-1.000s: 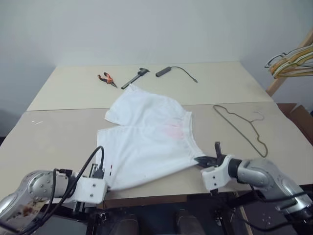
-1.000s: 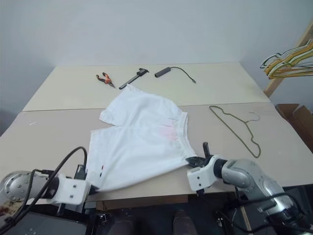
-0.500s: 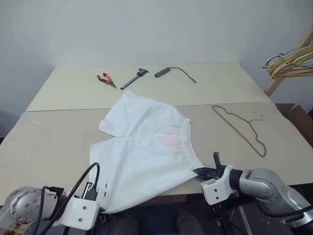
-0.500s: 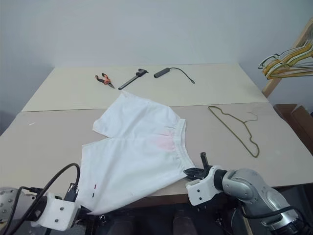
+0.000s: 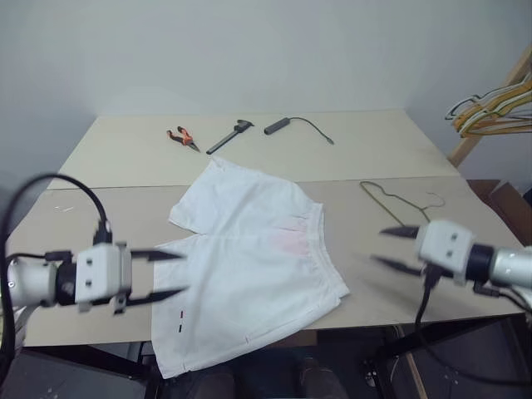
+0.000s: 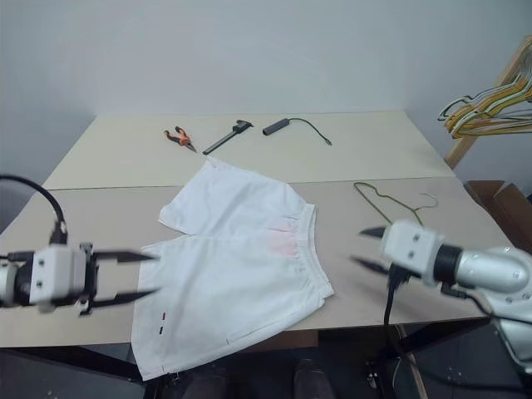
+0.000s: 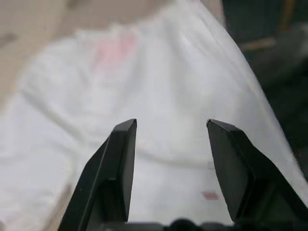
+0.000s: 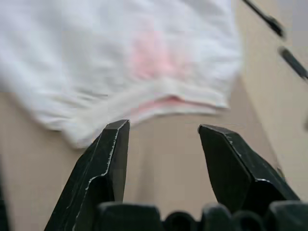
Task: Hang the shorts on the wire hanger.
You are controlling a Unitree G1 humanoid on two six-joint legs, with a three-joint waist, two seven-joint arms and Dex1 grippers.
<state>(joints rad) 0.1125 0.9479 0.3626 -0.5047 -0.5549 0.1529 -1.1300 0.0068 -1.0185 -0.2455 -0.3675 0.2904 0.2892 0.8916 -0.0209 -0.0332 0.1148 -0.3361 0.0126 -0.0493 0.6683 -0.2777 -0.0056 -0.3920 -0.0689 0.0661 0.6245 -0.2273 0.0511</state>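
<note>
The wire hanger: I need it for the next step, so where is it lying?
The wire hanger lies flat on the table, on the robot's right, just beyond the shorts' waistband, partly behind the right pincer.

Both grippers let go of the shorts (image 5: pixel 249 258) and opened up. The left gripper (image 5: pixel 170 275) and right gripper (image 5: pixel 391 248) rose off the table, and the shorts lay flat alone.

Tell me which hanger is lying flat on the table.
The single olive-grey wire hanger, right of the shorts. The other hangers hang bunched on a wooden rack off the table's right.
</note>
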